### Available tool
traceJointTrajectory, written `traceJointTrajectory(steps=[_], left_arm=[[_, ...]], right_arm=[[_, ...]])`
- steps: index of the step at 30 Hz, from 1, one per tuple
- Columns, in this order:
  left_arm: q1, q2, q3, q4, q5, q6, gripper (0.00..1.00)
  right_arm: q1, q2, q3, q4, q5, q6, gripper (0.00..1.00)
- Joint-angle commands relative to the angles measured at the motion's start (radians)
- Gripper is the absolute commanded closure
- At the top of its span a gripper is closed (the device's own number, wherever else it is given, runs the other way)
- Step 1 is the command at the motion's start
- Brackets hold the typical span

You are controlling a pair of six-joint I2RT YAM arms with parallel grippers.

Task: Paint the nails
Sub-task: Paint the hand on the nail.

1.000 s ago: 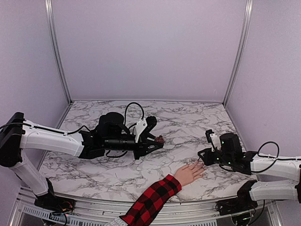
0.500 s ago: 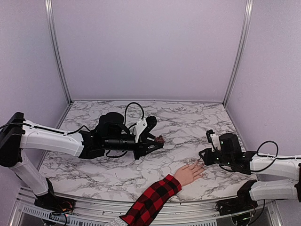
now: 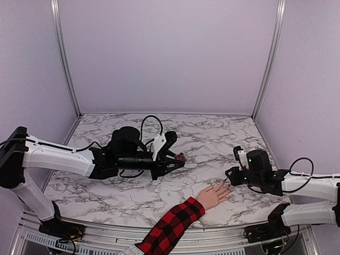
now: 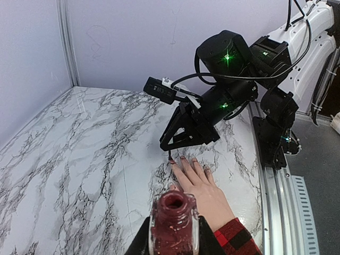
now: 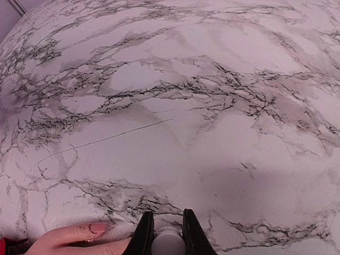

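Observation:
A pale hand (image 3: 214, 195) with a red-and-black plaid sleeve (image 3: 171, 225) lies flat near the table's front edge. In the left wrist view its nails (image 4: 183, 158) on the fingers look dark red. The thumbnail (image 5: 98, 228) is bare pink. My right gripper (image 3: 227, 176) is shut on a white cap (image 5: 168, 244), and its thin brush (image 4: 170, 155) touches the index fingertip. My left gripper (image 3: 178, 158) is shut on an open dark-red polish bottle (image 4: 173, 220) and holds it tilted above the table, left of the hand.
The marble tabletop (image 3: 212, 138) is walled by lilac panels at the back and sides. The right arm's black wrist (image 4: 228, 79) hangs over the hand's fingertips. A metal rail (image 3: 106, 236) runs along the front edge.
The right arm's wrist has sunk slightly toward the table. The brush stays at the fingertips. The left arm and the hand have not moved.

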Motion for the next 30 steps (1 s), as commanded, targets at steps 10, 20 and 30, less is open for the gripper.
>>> traceJointTrajectory(steps=[10, 20, 30], left_arm=[[0.009, 0.005, 0.027, 0.037, 0.013, 0.002, 1.0], [0.009, 0.007, 0.026, 0.037, 0.012, 0.003, 1.0], [0.009, 0.001, 0.023, 0.036, 0.012, 0.001, 1.0]], right_arm=[[-0.005, 0.026, 0.046, -0.011, 0.033, 0.019, 1.0], [-0.005, 0.029, 0.047, -0.011, 0.058, 0.032, 1.0], [-0.006, -0.015, 0.037, -0.011, 0.089, 0.044, 1.0]])
